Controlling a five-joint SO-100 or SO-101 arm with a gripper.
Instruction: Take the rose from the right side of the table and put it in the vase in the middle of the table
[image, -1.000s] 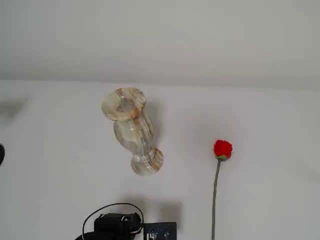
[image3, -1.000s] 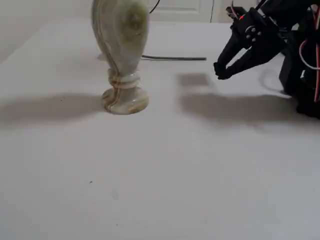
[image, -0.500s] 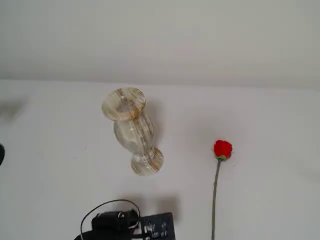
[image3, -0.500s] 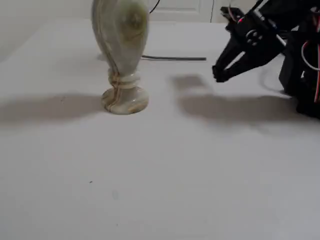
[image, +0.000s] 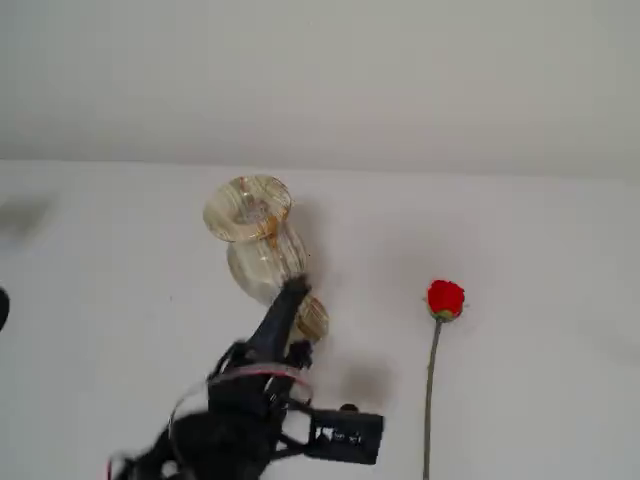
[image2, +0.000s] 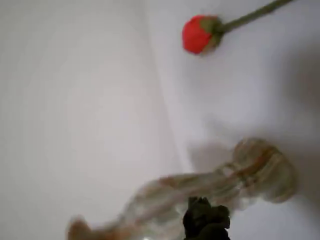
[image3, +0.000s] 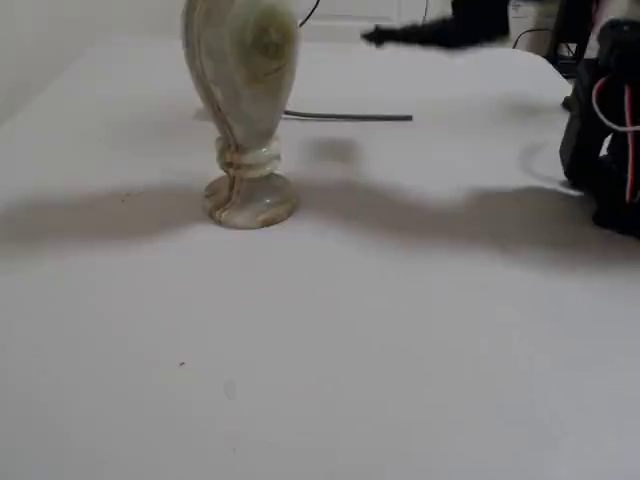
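Wrist view shows the rose (image2: 200, 34) lying apart from the vase (image2: 210, 192); my gripper's (image: 295, 288) opening unclear, I should swing across and pinch its stem.

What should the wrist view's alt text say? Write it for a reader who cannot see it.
A red rose lies flat on the white table, its stem running off the top right corner. Below it, the blurred marbled vase fills the bottom edge, with the dark gripper tip in front.
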